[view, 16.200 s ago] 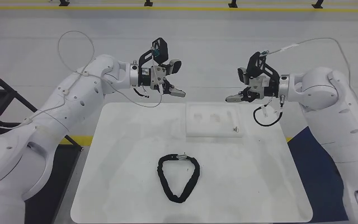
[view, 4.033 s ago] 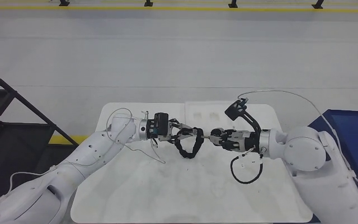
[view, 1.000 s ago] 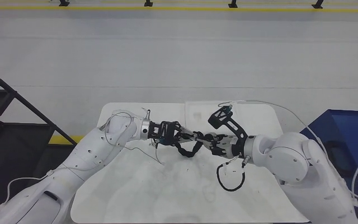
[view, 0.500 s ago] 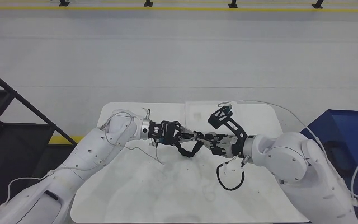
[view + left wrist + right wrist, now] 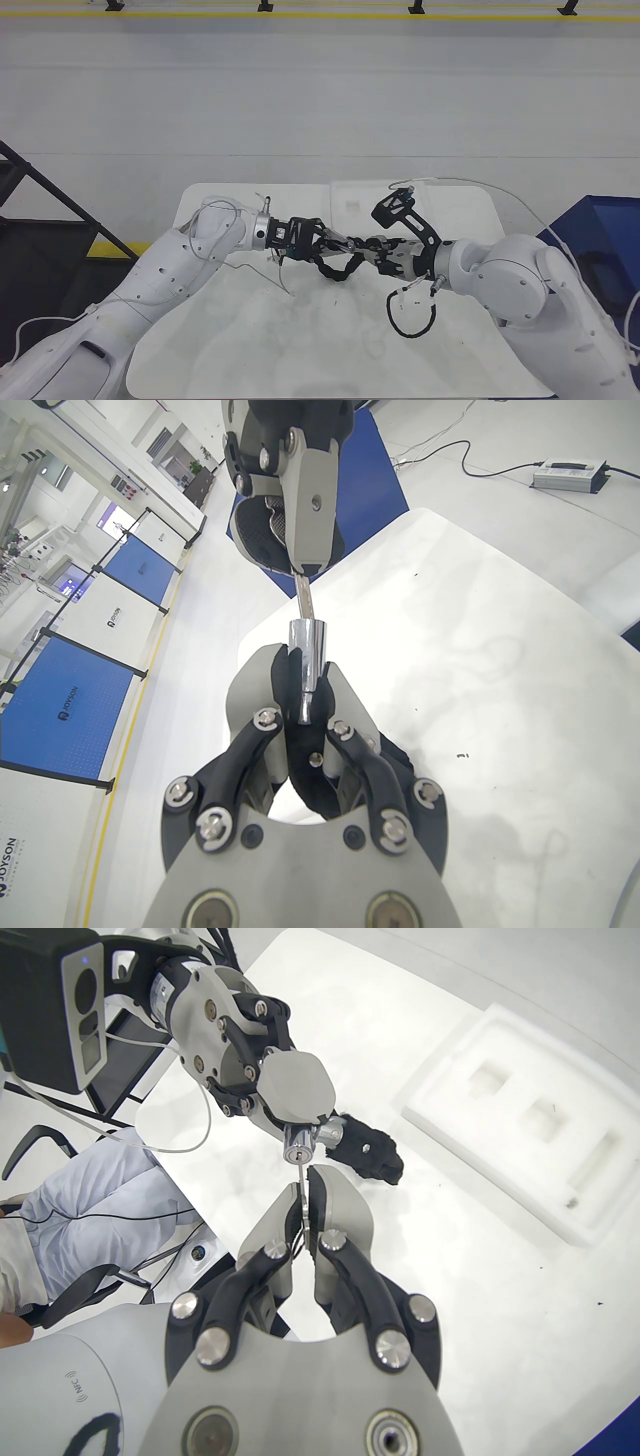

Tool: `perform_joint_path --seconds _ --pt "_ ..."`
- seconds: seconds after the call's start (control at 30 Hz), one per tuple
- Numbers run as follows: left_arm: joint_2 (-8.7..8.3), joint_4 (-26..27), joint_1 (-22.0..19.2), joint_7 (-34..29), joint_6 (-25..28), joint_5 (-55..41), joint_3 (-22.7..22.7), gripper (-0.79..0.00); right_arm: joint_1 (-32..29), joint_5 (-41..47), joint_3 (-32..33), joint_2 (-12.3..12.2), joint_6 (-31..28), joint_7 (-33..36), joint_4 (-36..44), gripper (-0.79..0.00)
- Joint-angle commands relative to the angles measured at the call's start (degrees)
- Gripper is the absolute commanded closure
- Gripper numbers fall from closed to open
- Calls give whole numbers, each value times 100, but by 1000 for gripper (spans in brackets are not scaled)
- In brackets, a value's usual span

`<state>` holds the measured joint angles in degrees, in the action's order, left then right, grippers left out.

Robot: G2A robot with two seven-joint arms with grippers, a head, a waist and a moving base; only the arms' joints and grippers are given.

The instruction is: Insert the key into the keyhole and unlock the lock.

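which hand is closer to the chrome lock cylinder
Left. The left hand is clamped on the cylinder; the right hand sits just off its end, holding the key.

My left gripper (image 5: 300, 660) and right gripper (image 5: 306, 1180) stand nose to nose. A foam tray (image 5: 500, 1148) lies beyond them; open table (image 5: 300, 340) lies nearer me.

I see the white surface (image 5: 250, 340) spread out under the right gripper (image 5: 305, 1188). A white foam tray (image 5: 480, 1138) with three recesses lies flat on it, near that gripper and just beyond it. A few dark specks dot the surface around the gripper.
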<state>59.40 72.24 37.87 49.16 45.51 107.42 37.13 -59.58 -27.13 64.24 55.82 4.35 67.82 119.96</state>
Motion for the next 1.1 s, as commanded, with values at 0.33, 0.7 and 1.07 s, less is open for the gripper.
perform_joint_path --seconds 0.33,0.7,1.07 --pt "26 -53 54 81 50 -231 47 0 8 77 -10 11 40 -142 -38 0" --pt "21 -117 171 313 -112 -343 131 0 -56 226 59 11 -27 -318 -51 0" --pt "15 -164 236 605 -162 -401 202 0 -128 524 158 8 -154 -438 -111 0"
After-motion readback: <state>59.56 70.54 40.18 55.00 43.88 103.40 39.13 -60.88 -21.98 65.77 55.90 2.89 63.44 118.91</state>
